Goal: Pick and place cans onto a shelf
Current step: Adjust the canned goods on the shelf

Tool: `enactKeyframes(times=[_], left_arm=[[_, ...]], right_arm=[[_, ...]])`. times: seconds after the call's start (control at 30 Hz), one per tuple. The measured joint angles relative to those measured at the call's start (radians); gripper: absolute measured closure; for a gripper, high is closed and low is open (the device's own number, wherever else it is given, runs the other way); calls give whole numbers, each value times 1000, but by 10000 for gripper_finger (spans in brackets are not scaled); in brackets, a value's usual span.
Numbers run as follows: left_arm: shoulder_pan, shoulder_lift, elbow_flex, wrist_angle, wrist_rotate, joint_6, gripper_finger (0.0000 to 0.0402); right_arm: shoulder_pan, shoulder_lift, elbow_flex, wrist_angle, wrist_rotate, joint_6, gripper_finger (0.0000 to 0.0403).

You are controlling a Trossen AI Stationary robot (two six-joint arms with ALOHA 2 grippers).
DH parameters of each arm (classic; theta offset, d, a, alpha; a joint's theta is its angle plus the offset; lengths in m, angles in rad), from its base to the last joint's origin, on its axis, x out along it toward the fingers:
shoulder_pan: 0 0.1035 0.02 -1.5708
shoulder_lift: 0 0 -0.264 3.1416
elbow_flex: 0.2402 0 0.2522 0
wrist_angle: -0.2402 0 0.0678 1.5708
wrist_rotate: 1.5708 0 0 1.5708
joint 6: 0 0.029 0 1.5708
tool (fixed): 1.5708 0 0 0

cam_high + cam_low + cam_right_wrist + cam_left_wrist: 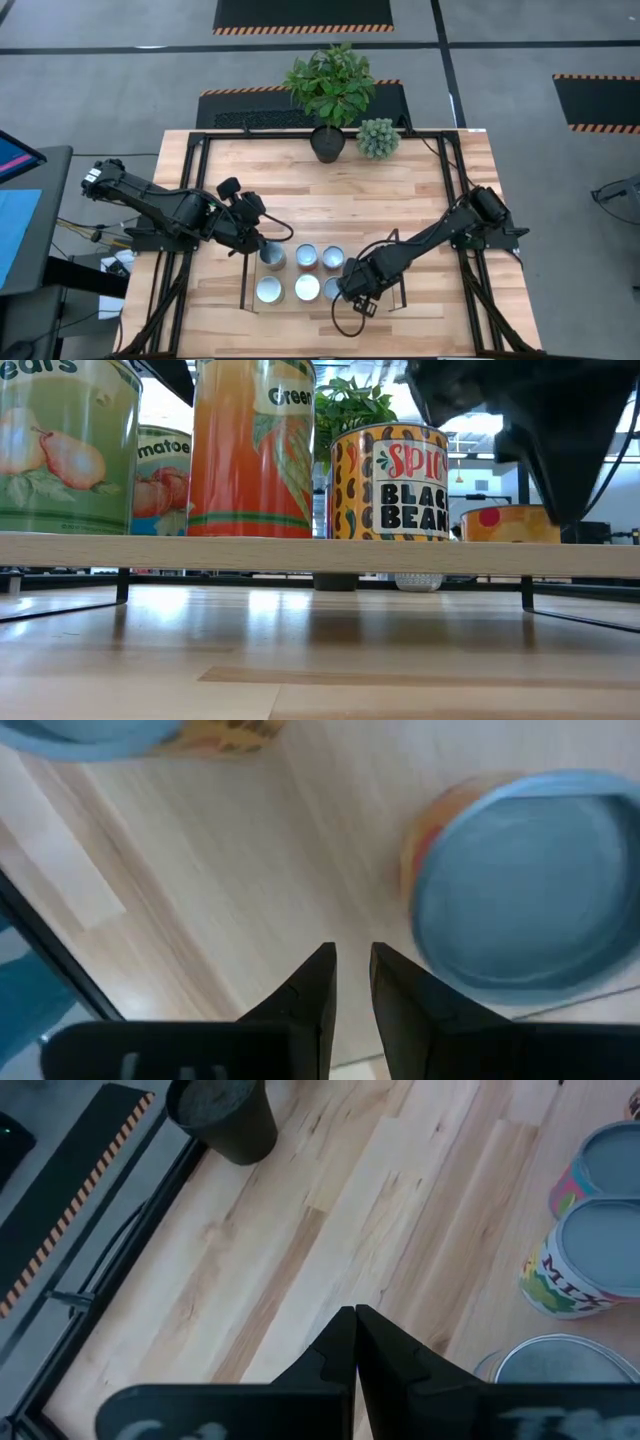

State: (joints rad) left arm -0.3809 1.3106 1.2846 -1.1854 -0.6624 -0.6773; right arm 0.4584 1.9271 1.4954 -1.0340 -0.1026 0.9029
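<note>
Several cans stand upright on the low light-wood shelf (285,305) near the table's front, in two rows, among them cans at the far left (272,256), the far middle (306,257) and the near left (269,290). In the low view their bottoms rest on the board (320,553), among them a black-beans can (390,480). My left gripper (355,1320) is shut and empty above the tabletop, just left of the far-left can (555,1365). My right gripper (350,960) hovers over the shelf's right end, its fingers a narrow gap apart and empty, beside a pale-blue-topped can (530,890).
A dark plant pot (327,143) and a small green plant (378,138) stand at the table's far edge. Bare wood lies between them and the shelf. The black table frame (455,200) runs along both sides. The thin wire shelf frame (575,615) stands at the right end.
</note>
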Motion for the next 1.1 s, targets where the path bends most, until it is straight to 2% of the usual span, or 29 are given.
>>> enactKeyframes(times=[0.77, 1.1], left_arm=[[0, 0, 0, 34, -7, -38, 401], [0, 0, 0, 33, -7, -38, 401]], right_arm=[[-77, -11, -8, -27, 29, -245, 311], [-64, -52, -8, 26, 9, -203, 311]])
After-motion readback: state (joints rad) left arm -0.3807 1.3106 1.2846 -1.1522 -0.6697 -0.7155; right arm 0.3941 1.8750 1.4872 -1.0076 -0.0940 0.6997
